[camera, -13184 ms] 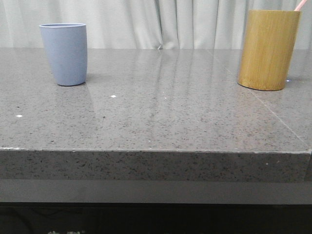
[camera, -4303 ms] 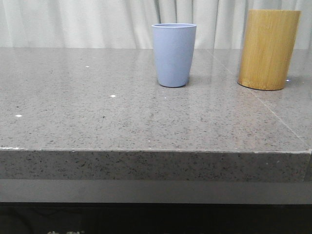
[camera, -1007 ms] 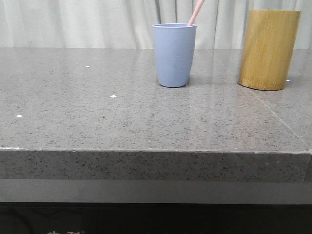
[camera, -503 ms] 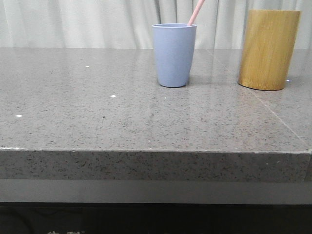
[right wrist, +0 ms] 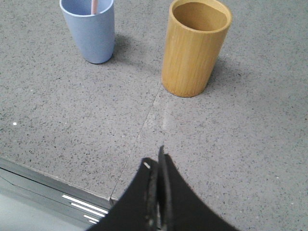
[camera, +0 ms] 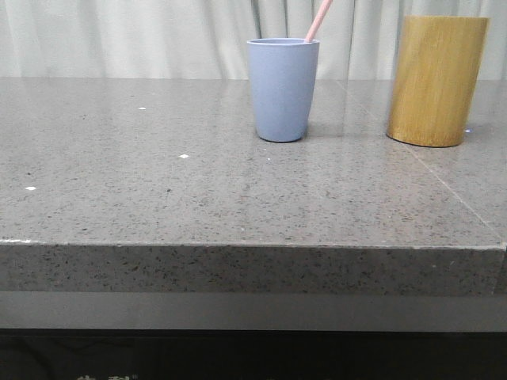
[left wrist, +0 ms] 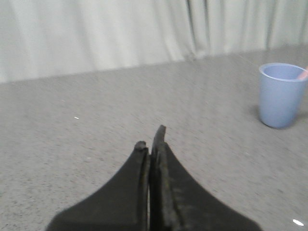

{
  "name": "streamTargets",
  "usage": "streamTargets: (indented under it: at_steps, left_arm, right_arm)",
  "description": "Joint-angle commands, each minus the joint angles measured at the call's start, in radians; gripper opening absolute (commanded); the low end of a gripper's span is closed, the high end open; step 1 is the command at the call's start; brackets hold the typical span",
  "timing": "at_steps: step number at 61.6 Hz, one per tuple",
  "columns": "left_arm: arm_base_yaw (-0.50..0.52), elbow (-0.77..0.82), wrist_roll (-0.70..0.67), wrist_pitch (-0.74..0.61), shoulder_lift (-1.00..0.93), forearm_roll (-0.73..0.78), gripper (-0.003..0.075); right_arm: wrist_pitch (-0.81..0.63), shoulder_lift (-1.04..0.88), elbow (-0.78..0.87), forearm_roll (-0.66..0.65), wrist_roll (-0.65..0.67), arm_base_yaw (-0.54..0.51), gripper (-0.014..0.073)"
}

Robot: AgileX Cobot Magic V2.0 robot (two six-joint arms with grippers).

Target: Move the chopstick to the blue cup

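Note:
The blue cup (camera: 283, 89) stands upright near the back middle of the grey table. It also shows in the left wrist view (left wrist: 281, 94) and the right wrist view (right wrist: 89, 30). A pale pink chopstick (camera: 318, 20) leans out of the cup's rim toward the right; its tip shows inside the cup in the right wrist view (right wrist: 94, 6) and at the cup's edge in the left wrist view (left wrist: 303, 73). My left gripper (left wrist: 150, 143) is shut and empty, well away from the cup. My right gripper (right wrist: 155, 162) is shut and empty near the table's front edge. Neither gripper shows in the front view.
A taller yellow-brown bamboo holder (camera: 436, 80) stands to the right of the blue cup; its inside looks empty in the right wrist view (right wrist: 193, 47). The table's front edge (camera: 253, 245) is near. White curtains hang behind.
Over the earlier frames the blue cup moved from far left to the middle, and the pink chopstick went from the bamboo holder into the cup. Nothing has moved in the last second.

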Motion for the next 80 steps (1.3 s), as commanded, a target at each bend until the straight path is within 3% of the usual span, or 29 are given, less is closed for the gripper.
streamTargets:
  at_steps: [1,12,25,50,59,80]
  left_arm:
    - [0.048,0.108,-0.005,-0.253,-0.070,-0.037,-0.0019]
    - [0.126,0.352,-0.005,-0.406,-0.222,-0.102,-0.0019]
    - [0.157,0.472,-0.005,-0.467,-0.293,-0.162,-0.0019]
    - [0.132,0.470,-0.011,-0.447,-0.291,-0.159,-0.0019]
    - [0.129,0.470,-0.102,-0.445,-0.293,-0.048,-0.0019]
    - [0.129,0.470,-0.090,-0.419,-0.293,-0.056,-0.0019]
  right_arm:
    - [-0.063,0.000,-0.025,-0.019,0.005,-0.003,-0.0068]
    - [-0.063,0.000,-0.025,-0.019,0.005,-0.003,-0.0068]
    - [-0.060,0.001,-0.025,-0.019,0.005,-0.003,-0.0068]
    - [-0.060,0.001,-0.025,-0.019,0.005,-0.003,-0.0068]
    - [-0.060,0.001,-0.025,-0.019,0.005,-0.003,-0.0068]
    - [-0.060,0.001,-0.025,-0.019,0.005,-0.003,-0.0068]
